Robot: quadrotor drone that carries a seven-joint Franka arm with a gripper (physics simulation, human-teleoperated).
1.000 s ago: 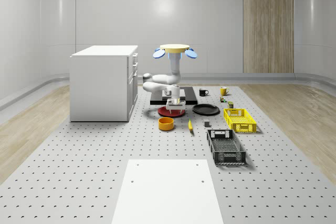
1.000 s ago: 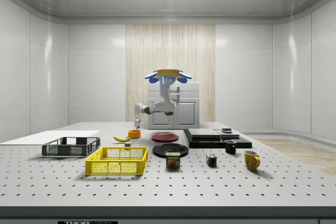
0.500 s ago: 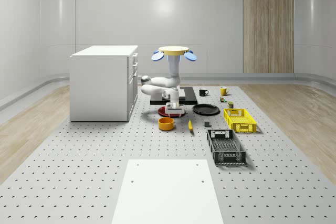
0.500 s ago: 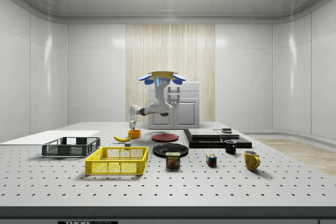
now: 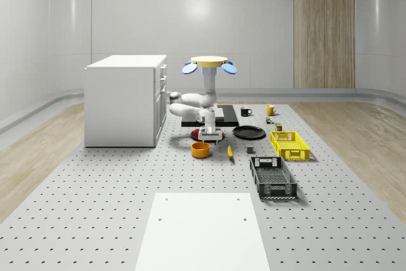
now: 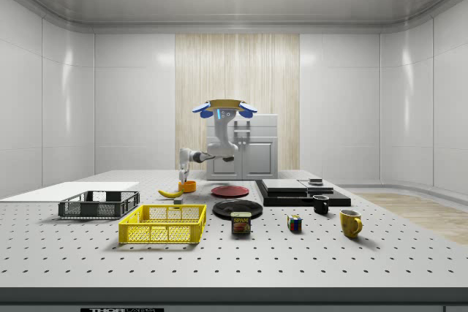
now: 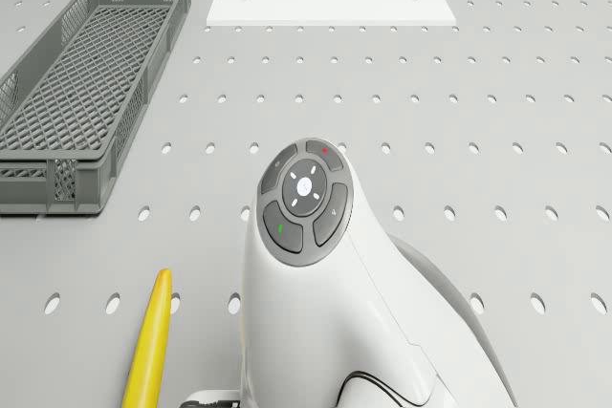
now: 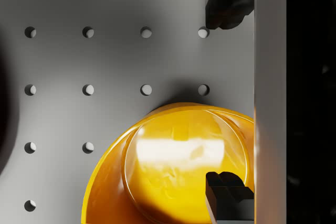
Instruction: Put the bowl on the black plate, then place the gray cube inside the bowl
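Drone (image 5: 210, 62) hovers over the table (image 5: 127, 220) beside the cabinet (image 5: 124, 99), arm bent down so the released gripper (image 8: 228, 100) straddles the orange bowl's (image 8: 173, 169) rim for pickup, the black plate (image 5: 248, 132) lying at the bowl's two o'clock.

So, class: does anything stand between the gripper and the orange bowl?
Nothing visible does. In the wrist view the open gripper hangs directly above the round orange bowl, one finger over the bowl's inside, the other over the bare perforated table.
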